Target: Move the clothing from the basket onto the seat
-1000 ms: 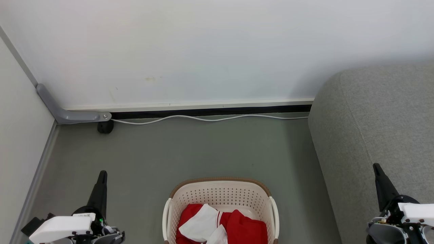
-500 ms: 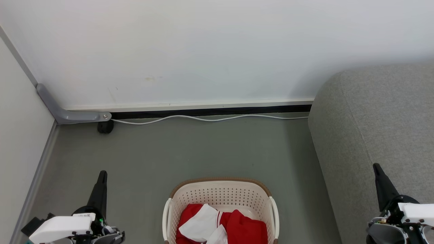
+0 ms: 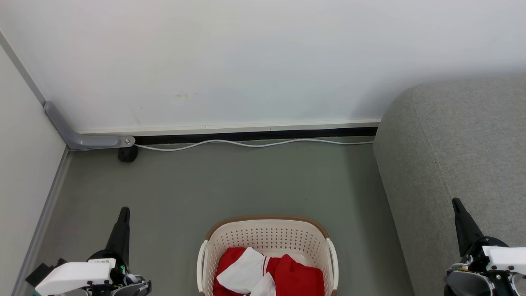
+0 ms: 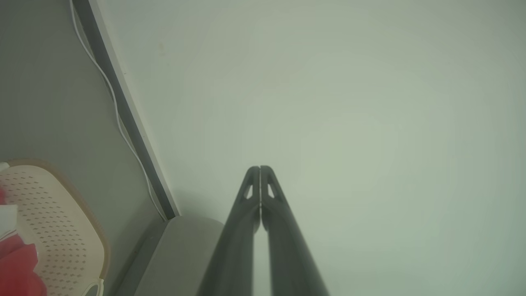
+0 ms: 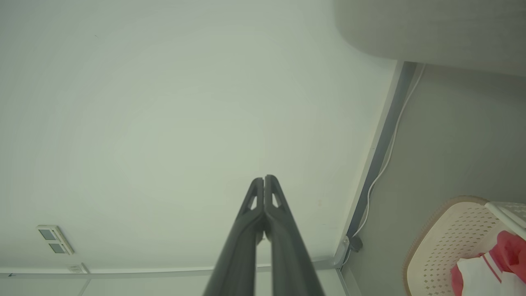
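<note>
Between the left claw (image 3: 123, 211) and right claw (image 3: 455, 202), both clenched empty, the clothing (image 3: 294, 278) lies in the basket (image 3: 267, 237).

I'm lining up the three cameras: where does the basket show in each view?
Head view: basket at bottom centre, cut off below.
Left wrist view: basket in the lower left corner.
Right wrist view: basket in the lower right corner.
Shared landmark: white cable at the foot of the wall.

Wht wall (image 3: 246, 61), gry floor (image 3: 230, 185) — white cable (image 3: 246, 144)
</note>
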### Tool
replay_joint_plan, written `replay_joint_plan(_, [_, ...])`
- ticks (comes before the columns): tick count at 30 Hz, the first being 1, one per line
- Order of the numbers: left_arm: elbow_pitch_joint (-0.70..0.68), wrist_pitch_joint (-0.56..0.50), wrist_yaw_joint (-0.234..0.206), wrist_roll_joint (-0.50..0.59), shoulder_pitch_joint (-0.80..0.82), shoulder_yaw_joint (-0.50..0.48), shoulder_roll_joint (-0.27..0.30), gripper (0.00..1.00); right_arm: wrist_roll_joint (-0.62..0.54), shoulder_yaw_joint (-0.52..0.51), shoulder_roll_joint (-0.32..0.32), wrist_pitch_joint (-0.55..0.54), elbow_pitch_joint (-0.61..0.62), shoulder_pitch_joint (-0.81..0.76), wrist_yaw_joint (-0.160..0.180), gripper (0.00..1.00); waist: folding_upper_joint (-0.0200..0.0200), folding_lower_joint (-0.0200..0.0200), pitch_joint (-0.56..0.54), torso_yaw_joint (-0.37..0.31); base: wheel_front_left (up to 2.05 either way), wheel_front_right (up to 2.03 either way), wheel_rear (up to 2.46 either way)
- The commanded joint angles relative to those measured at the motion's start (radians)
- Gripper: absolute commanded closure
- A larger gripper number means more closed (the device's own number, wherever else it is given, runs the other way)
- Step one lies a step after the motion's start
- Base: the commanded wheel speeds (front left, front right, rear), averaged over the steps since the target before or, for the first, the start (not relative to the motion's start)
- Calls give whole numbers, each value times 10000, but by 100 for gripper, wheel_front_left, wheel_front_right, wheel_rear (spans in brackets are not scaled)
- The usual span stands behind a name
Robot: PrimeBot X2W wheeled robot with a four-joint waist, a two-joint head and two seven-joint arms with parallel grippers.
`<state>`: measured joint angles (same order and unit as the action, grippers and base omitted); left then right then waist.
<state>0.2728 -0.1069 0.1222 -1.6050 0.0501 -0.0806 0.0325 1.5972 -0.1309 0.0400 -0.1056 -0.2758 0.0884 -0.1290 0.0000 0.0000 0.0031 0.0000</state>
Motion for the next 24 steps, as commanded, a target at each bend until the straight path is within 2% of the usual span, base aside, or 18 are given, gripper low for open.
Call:
replay_joint_plan(1, [-280, -59, 85, -40, 578, -327, 177, 100, 119, 176, 102, -73, 311, 194, -17, 100, 0, 0, 0, 0, 0, 0, 0])
replay_joint_plan(24, [-280, -59, 85, -40, 578, -327, 177, 100, 119, 176, 102, -73, 311, 194, -17, 100, 0, 0, 0, 0, 0, 0, 0])
